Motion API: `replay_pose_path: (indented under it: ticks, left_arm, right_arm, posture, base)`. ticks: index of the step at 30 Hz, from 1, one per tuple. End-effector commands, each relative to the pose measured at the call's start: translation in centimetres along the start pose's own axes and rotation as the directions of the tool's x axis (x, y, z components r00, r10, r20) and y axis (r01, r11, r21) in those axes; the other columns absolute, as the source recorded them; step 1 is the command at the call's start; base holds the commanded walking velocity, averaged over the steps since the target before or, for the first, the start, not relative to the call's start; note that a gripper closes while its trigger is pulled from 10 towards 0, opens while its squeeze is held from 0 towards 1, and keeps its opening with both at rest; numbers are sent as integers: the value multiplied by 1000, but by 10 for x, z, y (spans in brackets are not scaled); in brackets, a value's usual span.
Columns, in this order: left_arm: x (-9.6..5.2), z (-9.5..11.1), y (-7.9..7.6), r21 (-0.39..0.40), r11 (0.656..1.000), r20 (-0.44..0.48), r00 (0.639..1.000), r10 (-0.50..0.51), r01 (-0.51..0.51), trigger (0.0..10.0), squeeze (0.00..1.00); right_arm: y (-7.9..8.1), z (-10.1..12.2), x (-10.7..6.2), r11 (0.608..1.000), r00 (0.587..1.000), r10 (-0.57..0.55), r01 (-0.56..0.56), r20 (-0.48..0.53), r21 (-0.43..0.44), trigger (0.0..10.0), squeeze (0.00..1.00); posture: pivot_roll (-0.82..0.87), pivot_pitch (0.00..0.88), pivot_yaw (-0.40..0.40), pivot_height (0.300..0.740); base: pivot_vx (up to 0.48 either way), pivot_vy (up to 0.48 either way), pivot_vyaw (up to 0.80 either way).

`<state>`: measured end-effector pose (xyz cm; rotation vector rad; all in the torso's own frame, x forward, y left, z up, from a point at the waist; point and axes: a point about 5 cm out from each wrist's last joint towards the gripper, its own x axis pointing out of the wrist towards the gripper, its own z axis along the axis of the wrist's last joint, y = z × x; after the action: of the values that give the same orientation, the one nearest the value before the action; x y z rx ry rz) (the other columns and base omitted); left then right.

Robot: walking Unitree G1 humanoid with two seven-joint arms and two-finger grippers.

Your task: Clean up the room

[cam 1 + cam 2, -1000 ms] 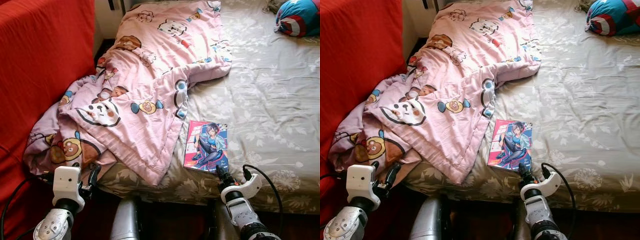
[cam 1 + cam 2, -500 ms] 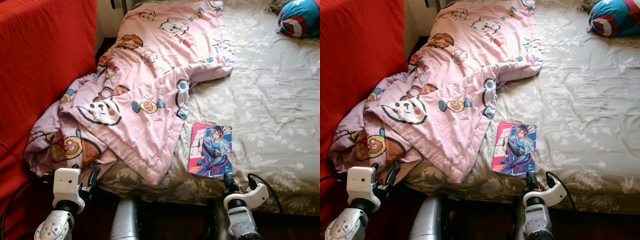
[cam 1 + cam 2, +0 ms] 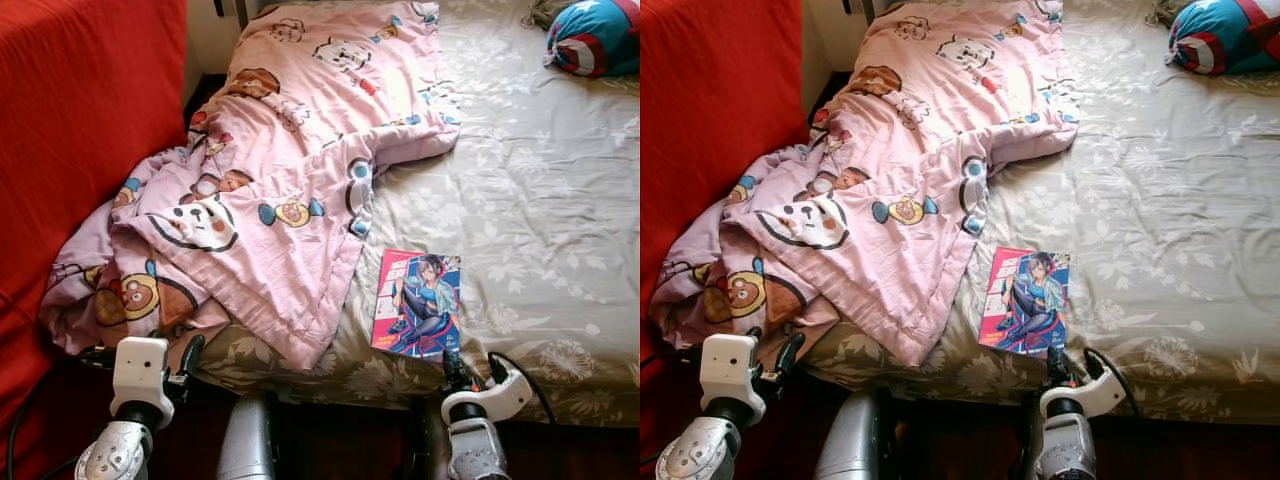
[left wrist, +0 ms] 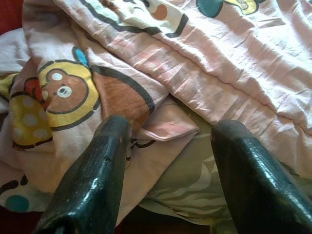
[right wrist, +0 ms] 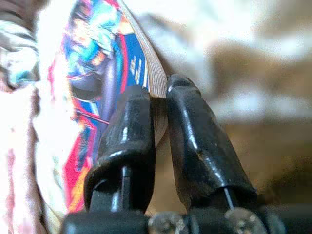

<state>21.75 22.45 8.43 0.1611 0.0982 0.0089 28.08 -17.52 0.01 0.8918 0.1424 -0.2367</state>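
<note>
The robot has the comic book by its near edge.

The comic book (image 3: pixel 417 305) lies flat on the bed, and its near edge sits between the two black fingers (image 5: pixel 127 134) of the right gripper (image 5: pixel 158 105), which are pinched tight on it. A second ago the book lay a bit farther from the bed's near edge; now it looks a little closer, so I think the gripper is pulling it off the bed (image 3: pixel 540 210). The pink blanket (image 3: pixel 290 170) is just beside the book, spilling off the bed's near corner. The left gripper (image 4: pixel 168 161) is beside it with fingers wide apart, holding nothing. A blue pillow (image 3: pixel 595 35) rests far off.
</note>
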Motion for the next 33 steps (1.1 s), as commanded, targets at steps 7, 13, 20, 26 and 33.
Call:
replay_pose_path:
  ticks: [7,13,20,26,33]
  left_arm:
    - [4,-7,-7,-12,1000,-12,1000,10,-10,10000,0]
    - [6,-8,-8,-33,999,-5,999,32,-33,10000,0]
    - [12,-14,-15,-80,995,-1,998,58,-58,10000,0]
    - [17,-19,-24,-136,988,-2,997,72,-72,10000,0]
    - [19,-22,-25,-151,986,-2,997,75,-75,10000,0]
  right_arm:
    - [37,27,14,976,984,139,-118,109,-182,0,0]
    - [51,34,9,916,970,211,-154,120,-371,7608,0]
    - [66,41,-3,777,950,306,-212,61,-593,10000,0]
    - [68,45,-6,731,947,317,-211,50,-649,10000,0]
    - [73,40,-5,732,954,298,-209,30,-648,10000,0]
  posture:
    - [187,153,6,578]
    - [168,142,-20,578]
    - [123,126,-60,578]
    - [112,99,-80,593]
    - [119,84,-84,643]
  base:
    - [0,0,0]
    - [0,0,0]
    - [0,0,0]
    - [0,0,0]
    - [0,0,0]
